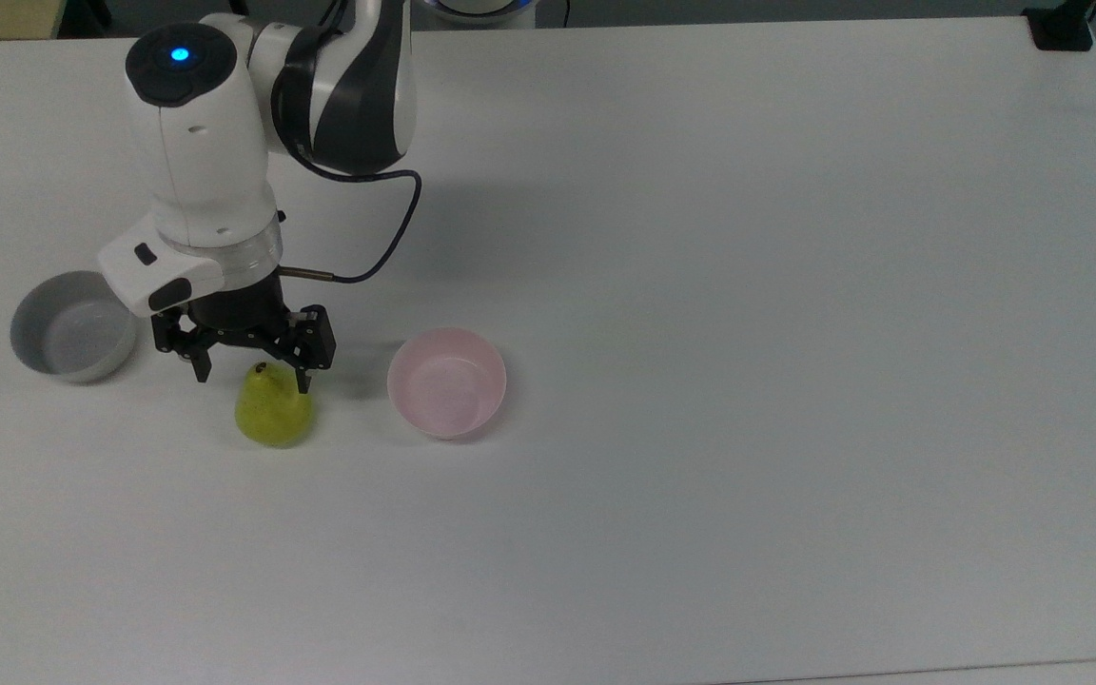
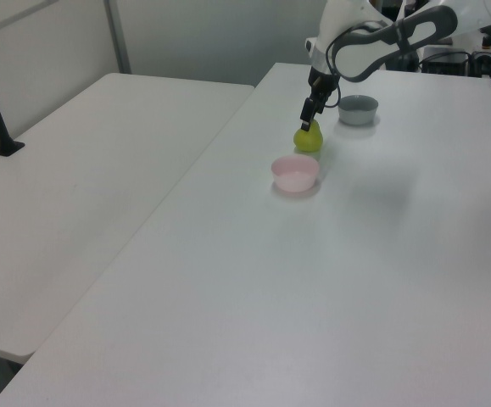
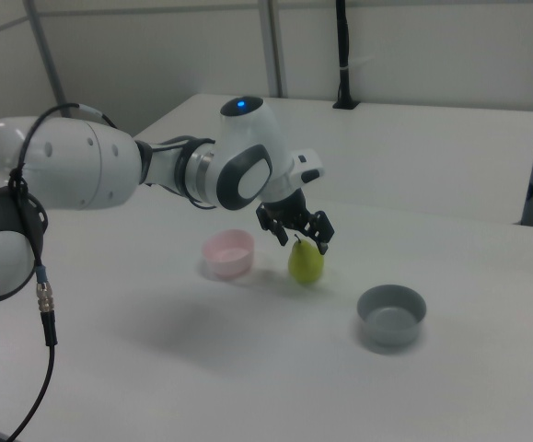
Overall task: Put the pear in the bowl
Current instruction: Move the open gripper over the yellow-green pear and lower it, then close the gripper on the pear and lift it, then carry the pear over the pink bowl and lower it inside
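One hand (image 1: 250, 373), fingers spread, straddling upright pear (image 1: 272, 412); pink bowl (image 1: 447, 382) just beside, top view's right; tabletop (image 1: 795, 333) broadly open rightward.

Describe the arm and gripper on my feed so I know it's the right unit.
A white arm with rounded shells and dark grey joint sections, with a blue light on top of one joint. A thin dark cable loops along the wrist. The gripper is black, with two slim fingers under a white wrist block.

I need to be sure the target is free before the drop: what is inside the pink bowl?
Nothing: the pink bowl shows a plain bare inside. The pear stands on the table beside it, under the open gripper.
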`<state>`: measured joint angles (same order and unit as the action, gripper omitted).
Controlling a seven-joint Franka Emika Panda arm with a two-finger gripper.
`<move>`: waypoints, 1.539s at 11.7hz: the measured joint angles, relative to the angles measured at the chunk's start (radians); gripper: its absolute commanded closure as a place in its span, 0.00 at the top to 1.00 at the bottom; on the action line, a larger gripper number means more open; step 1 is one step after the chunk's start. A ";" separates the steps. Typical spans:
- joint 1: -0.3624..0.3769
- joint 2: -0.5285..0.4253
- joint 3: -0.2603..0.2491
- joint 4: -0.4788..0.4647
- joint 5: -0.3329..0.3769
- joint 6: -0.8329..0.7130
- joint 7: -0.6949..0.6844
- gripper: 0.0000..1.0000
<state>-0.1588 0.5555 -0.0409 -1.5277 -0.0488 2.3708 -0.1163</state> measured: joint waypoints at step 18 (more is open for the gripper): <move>-0.002 0.023 0.002 0.037 -0.035 0.053 0.000 0.49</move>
<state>-0.1610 0.5786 -0.0390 -1.4910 -0.0838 2.4236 -0.1167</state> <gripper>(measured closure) 0.282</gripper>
